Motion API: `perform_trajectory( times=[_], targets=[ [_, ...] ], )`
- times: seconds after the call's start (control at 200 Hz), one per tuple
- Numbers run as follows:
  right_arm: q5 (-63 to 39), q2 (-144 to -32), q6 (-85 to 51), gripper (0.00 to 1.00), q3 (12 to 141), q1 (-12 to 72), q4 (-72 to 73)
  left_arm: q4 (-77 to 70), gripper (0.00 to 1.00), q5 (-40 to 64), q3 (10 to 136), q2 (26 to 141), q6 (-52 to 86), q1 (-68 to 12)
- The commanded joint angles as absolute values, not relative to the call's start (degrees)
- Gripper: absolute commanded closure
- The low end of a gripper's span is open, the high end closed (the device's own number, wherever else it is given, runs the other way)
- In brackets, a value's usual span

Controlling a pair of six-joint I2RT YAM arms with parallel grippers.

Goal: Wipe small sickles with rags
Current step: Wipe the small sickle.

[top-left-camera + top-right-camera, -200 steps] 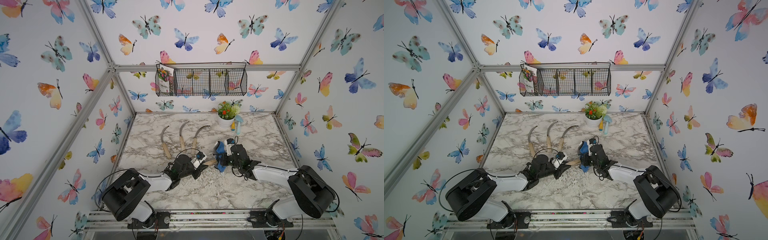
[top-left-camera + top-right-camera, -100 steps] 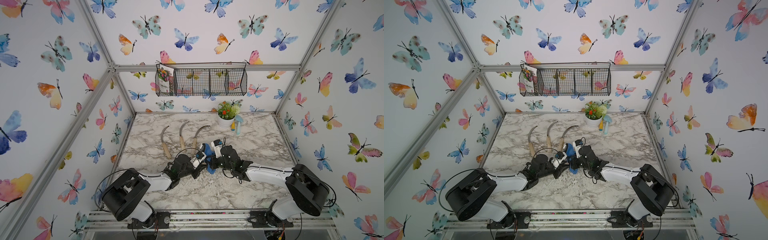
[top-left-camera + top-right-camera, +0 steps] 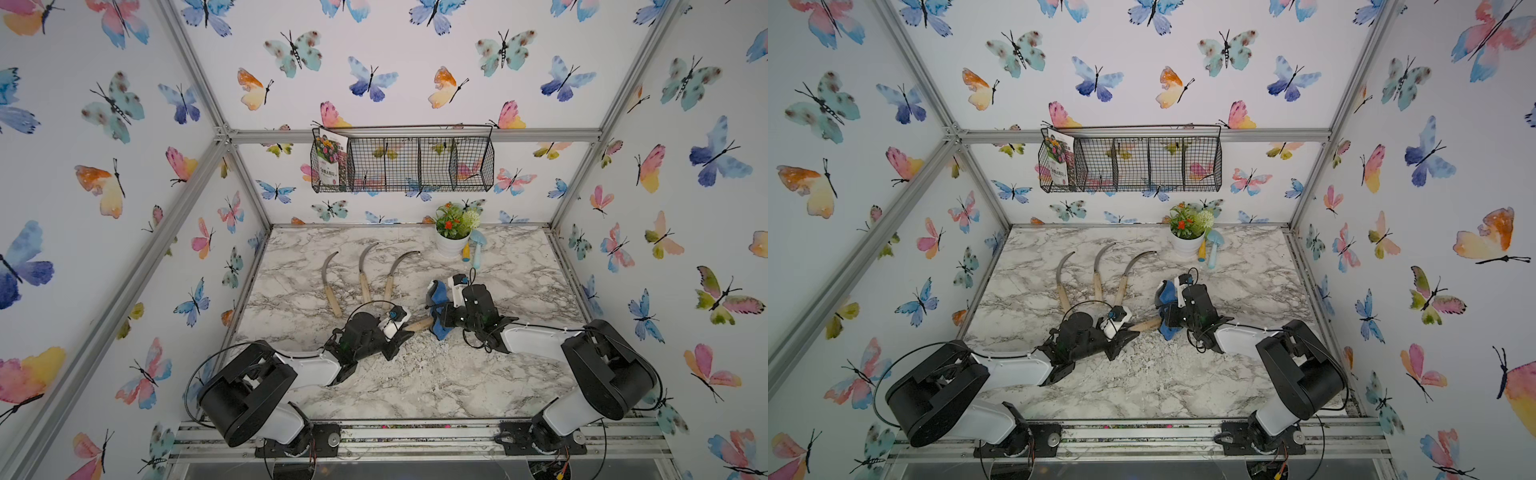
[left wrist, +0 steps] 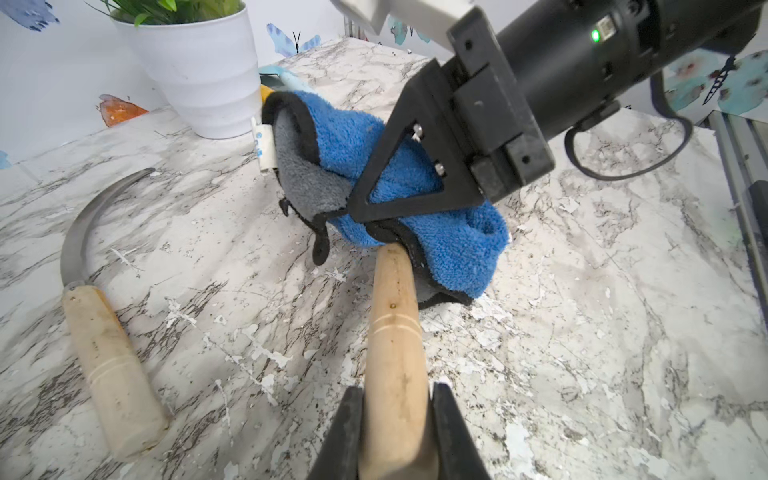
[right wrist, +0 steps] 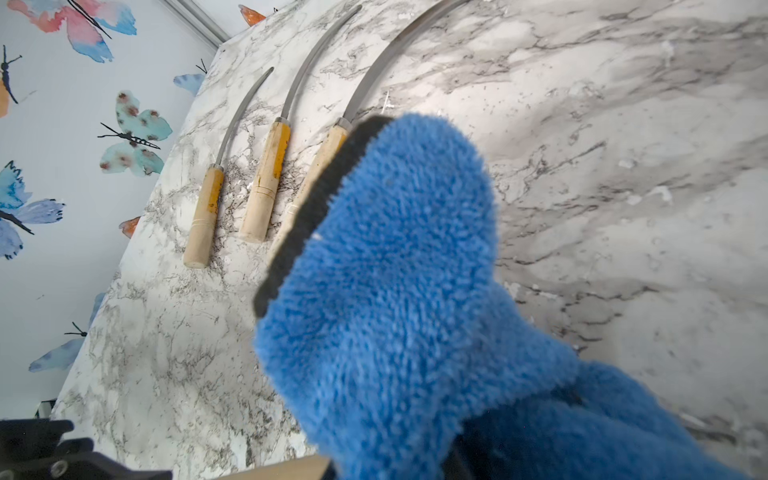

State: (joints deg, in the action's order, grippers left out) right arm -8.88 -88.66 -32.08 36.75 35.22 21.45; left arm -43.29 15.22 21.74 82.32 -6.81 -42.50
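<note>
left wrist view alone shows the left pincer (image 4: 395, 401) clamping the sickle (image 4: 392, 316).

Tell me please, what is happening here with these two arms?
The left gripper has its jaws shut on the wooden handle of one small sickle. The right gripper, jaws shut on a blue rag, has the rag wrapped over that sickle's blade end, which is hidden. Three more sickles lie side by side on the marble table.

Three sickles (image 3: 365, 293) lie side by side on the desk (image 3: 519, 291), left of the rag (image 3: 439, 296). The pot (image 3: 451, 247) stands behind, trowel (image 3: 478, 254) just right of it.
</note>
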Motion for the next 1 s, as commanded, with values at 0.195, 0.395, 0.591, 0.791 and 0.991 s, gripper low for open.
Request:
perform_trajectory(
  times=[0.195,0.395,0.591,0.791,0.991],
  targets=[
    [-6.33,-69.64,-32.16,0.98,32.39,35.18,13.01,-55.74,1.00,4.68,17.67,78.19,-7.23,-42.43],
    [-4.96,-61.22,-33.99,0.98,28.08,30.49,9.65,-60.40,1.00,-1.40,15.06,77.89,-6.92,-42.32],
    [0.47,-59.71,-34.45,0.98,30.37,20.11,0.44,-69.96,1.00,-1.62,10.11,78.25,-9.40,-42.71],
    [13.91,-62.88,-34.23,0.98,35.93,16.82,-5.69,-74.97,1.00,-1.33,9.13,81.51,-11.72,-43.01],
    [18.57,-70.01,-32.60,0.98,41.44,16.53,-9.48,-85.27,1.00,-4.25,6.52,86.34,-19.36,-47.24]
  ],
)
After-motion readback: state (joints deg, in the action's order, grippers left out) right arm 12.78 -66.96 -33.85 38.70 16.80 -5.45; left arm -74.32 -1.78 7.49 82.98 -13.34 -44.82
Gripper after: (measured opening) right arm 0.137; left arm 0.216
